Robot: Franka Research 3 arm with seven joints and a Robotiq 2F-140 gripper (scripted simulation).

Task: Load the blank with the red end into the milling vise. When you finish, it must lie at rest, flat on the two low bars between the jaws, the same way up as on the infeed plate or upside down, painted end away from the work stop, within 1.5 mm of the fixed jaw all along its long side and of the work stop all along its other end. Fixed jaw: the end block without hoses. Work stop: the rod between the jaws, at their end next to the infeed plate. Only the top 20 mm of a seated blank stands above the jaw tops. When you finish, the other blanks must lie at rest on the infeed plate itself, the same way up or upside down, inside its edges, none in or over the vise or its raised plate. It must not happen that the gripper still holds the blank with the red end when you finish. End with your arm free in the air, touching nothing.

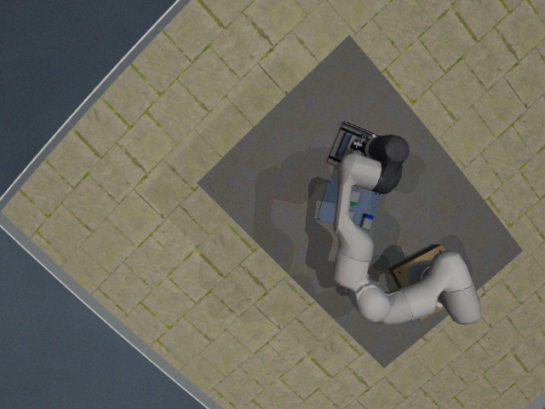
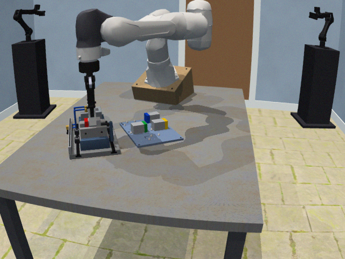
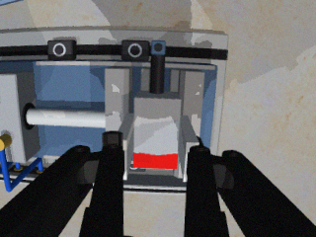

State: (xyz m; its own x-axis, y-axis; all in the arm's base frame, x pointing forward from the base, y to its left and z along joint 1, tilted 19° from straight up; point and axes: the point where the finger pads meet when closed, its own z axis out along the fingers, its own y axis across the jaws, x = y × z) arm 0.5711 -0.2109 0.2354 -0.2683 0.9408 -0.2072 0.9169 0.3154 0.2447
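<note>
The grey steel vise blocks (image 3: pixel 118 102) flank the jaws closely on both sides; the black work-stop rod (image 3: pixel 158 69) stands ahead; above is open.
</note>
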